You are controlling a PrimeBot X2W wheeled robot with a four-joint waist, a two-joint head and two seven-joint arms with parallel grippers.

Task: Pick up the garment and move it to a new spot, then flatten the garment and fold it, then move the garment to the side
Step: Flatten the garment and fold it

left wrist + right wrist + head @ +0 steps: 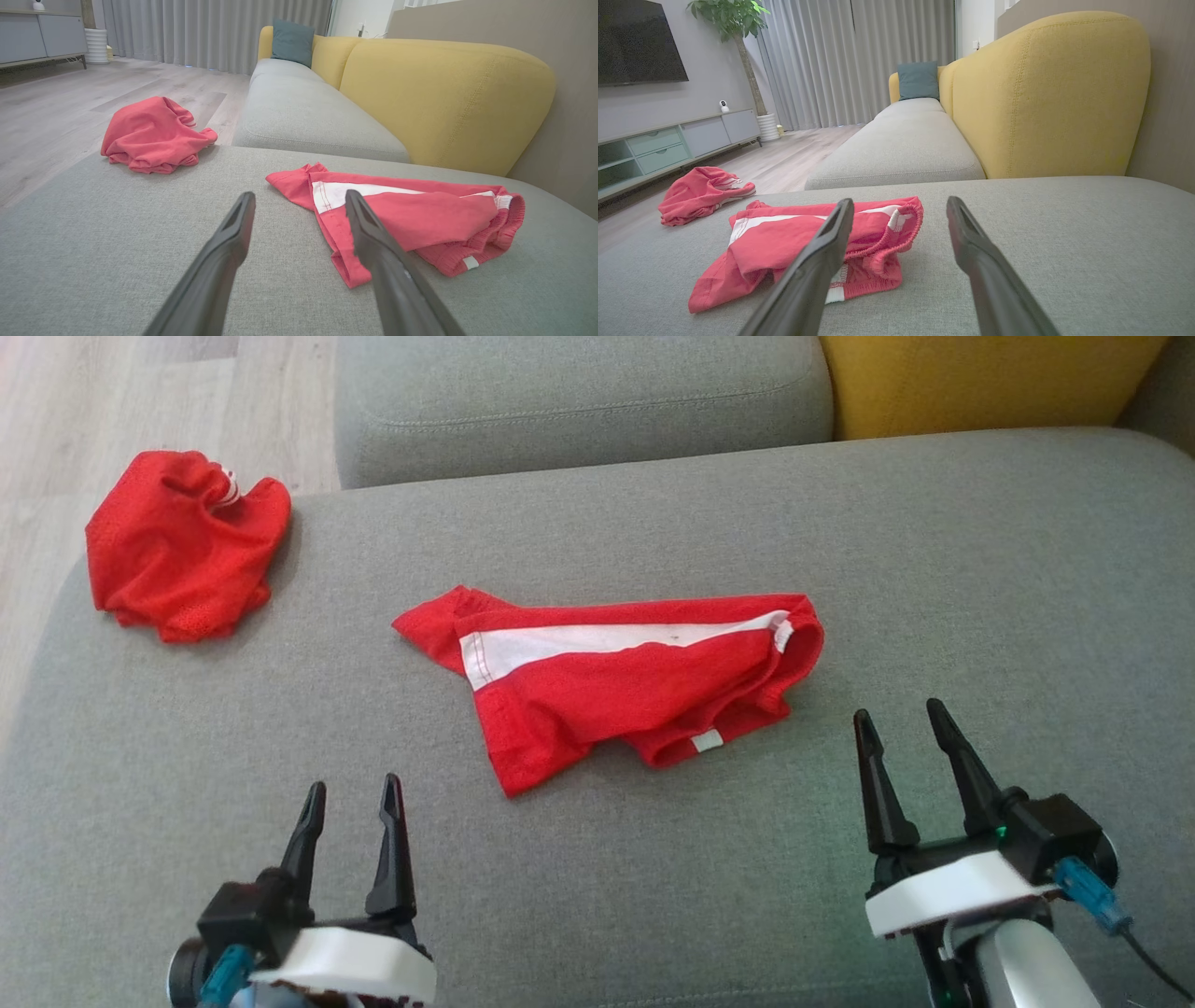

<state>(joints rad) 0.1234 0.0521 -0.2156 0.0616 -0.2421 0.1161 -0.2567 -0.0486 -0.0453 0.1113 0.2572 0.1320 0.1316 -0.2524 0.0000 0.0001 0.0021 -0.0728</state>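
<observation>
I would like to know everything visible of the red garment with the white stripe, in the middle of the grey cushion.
The red garment looks like sports shorts of thin mesh fabric, with a broad white stripe along its far side, a gathered elastic band at its right end and a small white tag at the near edge. It lies loosely folded and wrinkled on the grey sofa cushion. Nothing else touches it.

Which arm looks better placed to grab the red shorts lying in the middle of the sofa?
Probably the right: the right gripper, open, sits slightly closer to the shorts than the left gripper.
</observation>
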